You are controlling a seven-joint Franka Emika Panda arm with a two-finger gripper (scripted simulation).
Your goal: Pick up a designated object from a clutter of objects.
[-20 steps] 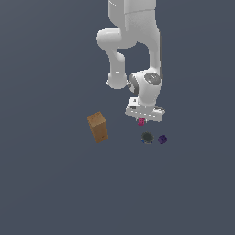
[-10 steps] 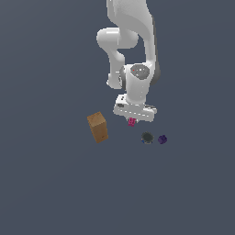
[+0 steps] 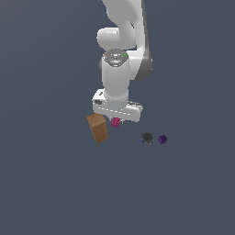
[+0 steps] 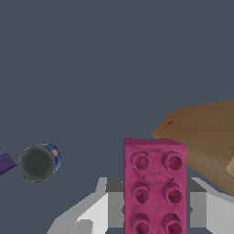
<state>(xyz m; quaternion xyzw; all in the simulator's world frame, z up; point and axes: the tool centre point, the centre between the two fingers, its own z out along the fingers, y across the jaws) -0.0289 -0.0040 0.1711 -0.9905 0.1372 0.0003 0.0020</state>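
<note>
we have the pincer (image 3: 116, 120) clamped on the magenta studded brick (image 4: 154, 185), which sits between its fingers. it looks lifted off the desk, though height is hard to judge. the brown box (image 3: 97, 127) is just beside; dark round object (image 3: 147, 137) and purple object (image 3: 162, 139) farther off.
</note>
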